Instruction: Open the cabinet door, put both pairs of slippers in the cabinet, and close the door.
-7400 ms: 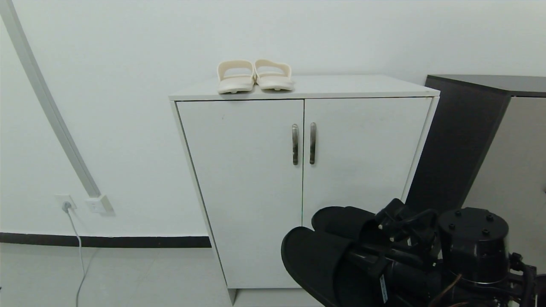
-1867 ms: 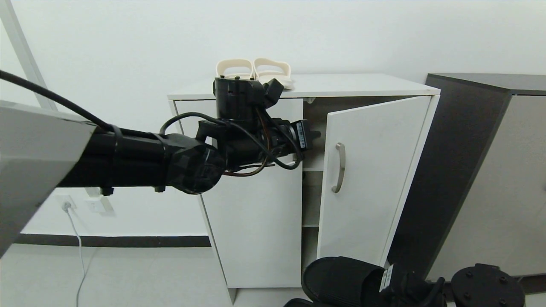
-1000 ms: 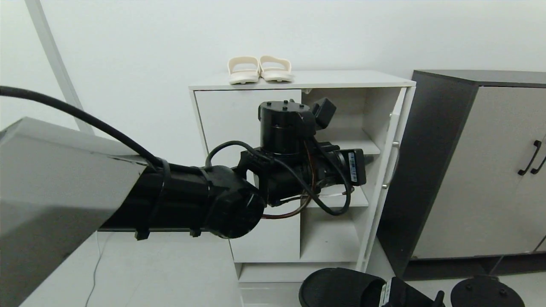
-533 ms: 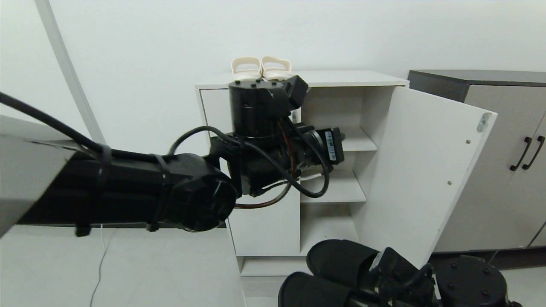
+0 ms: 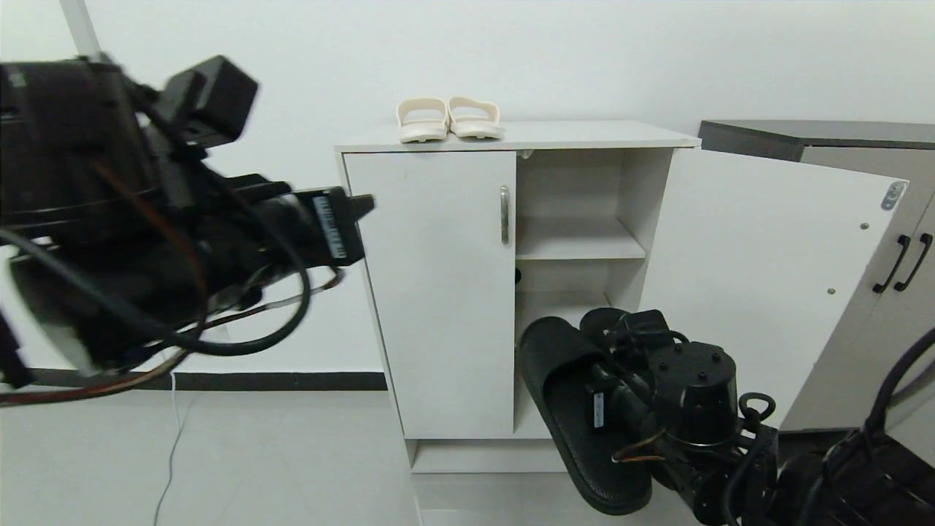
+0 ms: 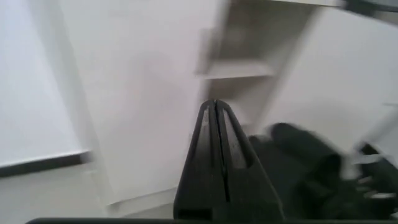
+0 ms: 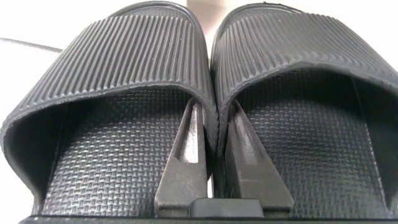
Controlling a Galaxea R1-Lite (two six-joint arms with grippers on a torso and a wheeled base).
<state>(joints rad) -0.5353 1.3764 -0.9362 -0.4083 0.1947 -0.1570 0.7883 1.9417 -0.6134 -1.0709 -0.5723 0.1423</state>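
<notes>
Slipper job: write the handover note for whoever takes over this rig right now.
Left gripper: jaws shut, empty, off to the left of the cabinet.
Right gripper: jaws shut on the black slippers, held in front of the open side.
Cream slippers: on the cabinet top.
Done: right door open; the other door is shut.
Left: put both pairs inside, close the door.

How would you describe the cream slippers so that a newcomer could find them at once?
Find the white cabinet against the wall, its right door standing open. On its top, above the closed left door, sit the cream slippers side by side. They are the pale pair; the black slippers are held low in the right gripper.
</notes>
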